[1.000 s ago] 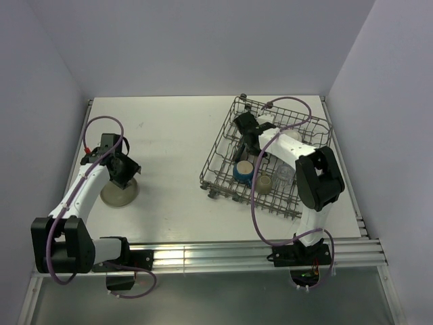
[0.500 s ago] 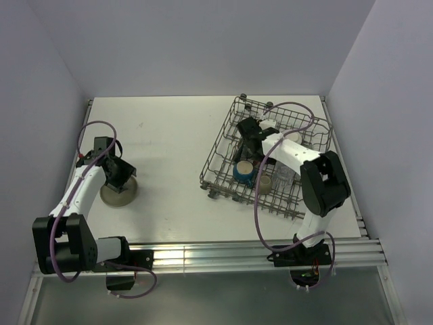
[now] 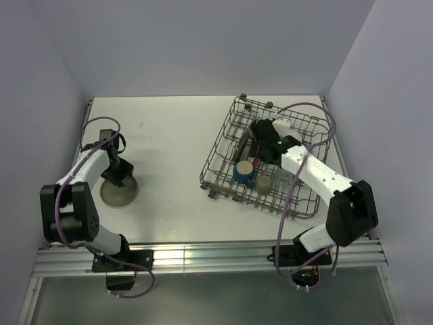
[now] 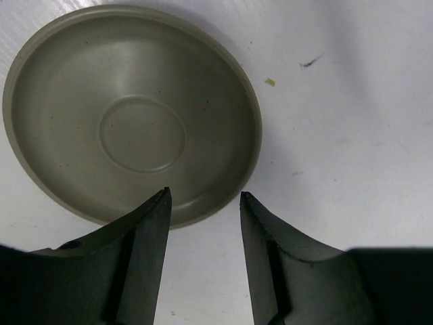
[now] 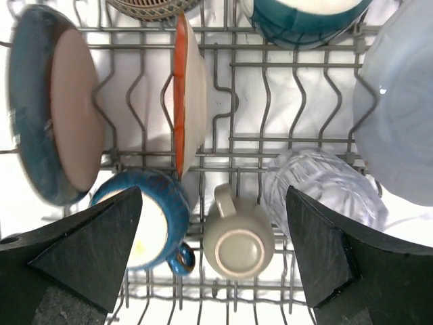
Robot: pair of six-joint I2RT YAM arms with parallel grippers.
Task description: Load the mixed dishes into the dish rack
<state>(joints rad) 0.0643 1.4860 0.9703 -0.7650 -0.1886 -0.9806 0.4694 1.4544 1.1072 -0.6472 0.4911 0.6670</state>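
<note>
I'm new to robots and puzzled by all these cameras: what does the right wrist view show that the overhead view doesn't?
Only the wrist view: a cream-and-teal bowl. Only overhead: the grey-beige plate lying on the table, below the left claw. Both: the wire rack, blue mug and beige mug.

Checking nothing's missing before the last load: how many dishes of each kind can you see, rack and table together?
Plates: 4 (dark teal plate, red-orange plate, pale blue plate, grey-beige plate)
Bowls: 2 (brown bowl, cream-and-teal bowl)
Mugs: 2 (blue mug, beige mug)
Glass cups: 1 (clear glass cup)
Total: 9
</note>
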